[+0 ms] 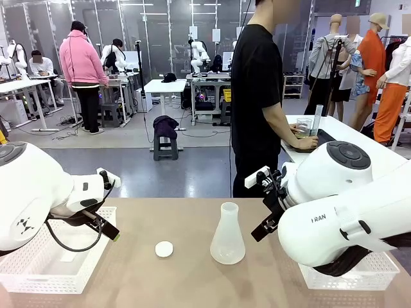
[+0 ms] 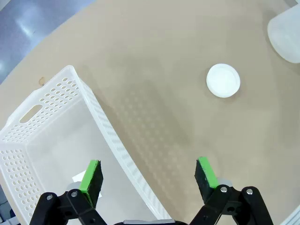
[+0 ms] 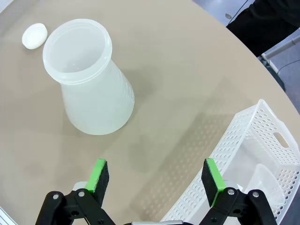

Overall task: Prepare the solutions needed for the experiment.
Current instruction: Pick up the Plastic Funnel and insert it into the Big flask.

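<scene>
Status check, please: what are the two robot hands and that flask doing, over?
Left hand open above white basket edge. Right hand open, facing flask. Flask upright, uncapped, looks empty. Cap lies apart on table.

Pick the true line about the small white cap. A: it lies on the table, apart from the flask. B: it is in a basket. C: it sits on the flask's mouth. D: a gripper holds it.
A: the cap lies flat on the table, apart from the open-mouthed flask.
</scene>
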Tool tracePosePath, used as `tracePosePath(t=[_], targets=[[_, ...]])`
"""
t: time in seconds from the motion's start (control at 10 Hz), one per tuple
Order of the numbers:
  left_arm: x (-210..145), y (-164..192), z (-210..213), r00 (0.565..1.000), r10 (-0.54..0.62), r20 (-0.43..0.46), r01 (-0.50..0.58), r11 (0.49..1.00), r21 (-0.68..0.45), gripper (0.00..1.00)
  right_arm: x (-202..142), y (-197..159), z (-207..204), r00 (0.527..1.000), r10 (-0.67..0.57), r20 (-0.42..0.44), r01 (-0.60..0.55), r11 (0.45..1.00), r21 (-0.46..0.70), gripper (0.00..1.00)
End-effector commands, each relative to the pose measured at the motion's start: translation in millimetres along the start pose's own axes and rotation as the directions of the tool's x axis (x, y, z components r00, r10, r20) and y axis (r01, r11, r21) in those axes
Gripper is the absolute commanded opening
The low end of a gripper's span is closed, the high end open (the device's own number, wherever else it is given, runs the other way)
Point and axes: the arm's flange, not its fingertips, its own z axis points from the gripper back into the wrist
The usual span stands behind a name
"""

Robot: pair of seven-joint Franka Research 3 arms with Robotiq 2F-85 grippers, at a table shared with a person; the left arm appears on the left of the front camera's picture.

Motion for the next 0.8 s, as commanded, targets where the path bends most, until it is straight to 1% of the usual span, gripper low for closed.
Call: tracePosePath(t=[0.0, 0.7], targets=[[0.0, 0.1, 0.0, 1.0, 0.0, 0.0, 0.0, 1.0, 0.0, 1.0, 0.0, -0.1, 0.0, 1.0, -0.002, 0.0, 0.002, 1.0, 0.0, 1.0], [0.0, 0.1, 0.0, 1.0, 0.0, 0.0, 0.0, 1.0, 0.0, 1.0, 0.0, -0.1, 0.0, 1.0, -0.002, 0.0, 0.002, 1.0, 0.0, 1.0]])
